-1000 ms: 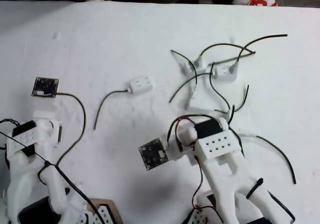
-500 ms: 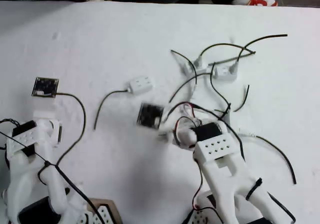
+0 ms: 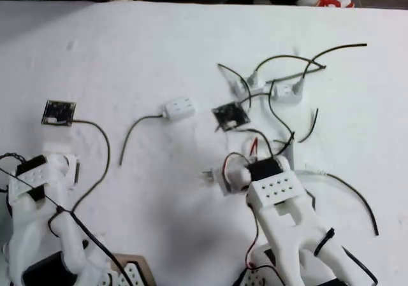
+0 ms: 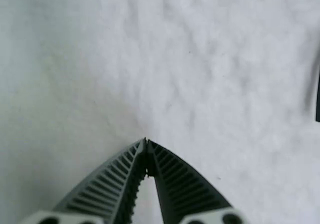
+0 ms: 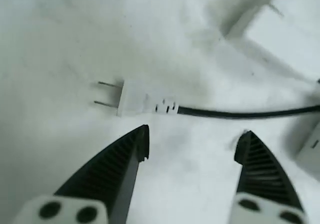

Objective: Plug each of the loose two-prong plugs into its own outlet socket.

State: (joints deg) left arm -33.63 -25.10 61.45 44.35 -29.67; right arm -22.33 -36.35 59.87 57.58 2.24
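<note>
The bench (image 3: pixel 127 50) has a white, slightly rumpled surface. Near its middle lies a white outlet socket (image 3: pixel 178 109), its short black cord curling toward the near side. Far right of it sprawls a tangle of black cords (image 3: pixel 287 57) joined to small white blocks (image 3: pixel 284 92). A two-prong plug (image 5: pixel 135 98) lies flat, its cord trailing away. Another long cord (image 3: pixel 347 185) arcs near the right edge.

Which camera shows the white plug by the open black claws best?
The right wrist view: the plug lies there whole, both prongs and black cord plain, just beyond the open right gripper. The high view catches it as a small speck beside the right arm. The left wrist view faces the table.
</note>
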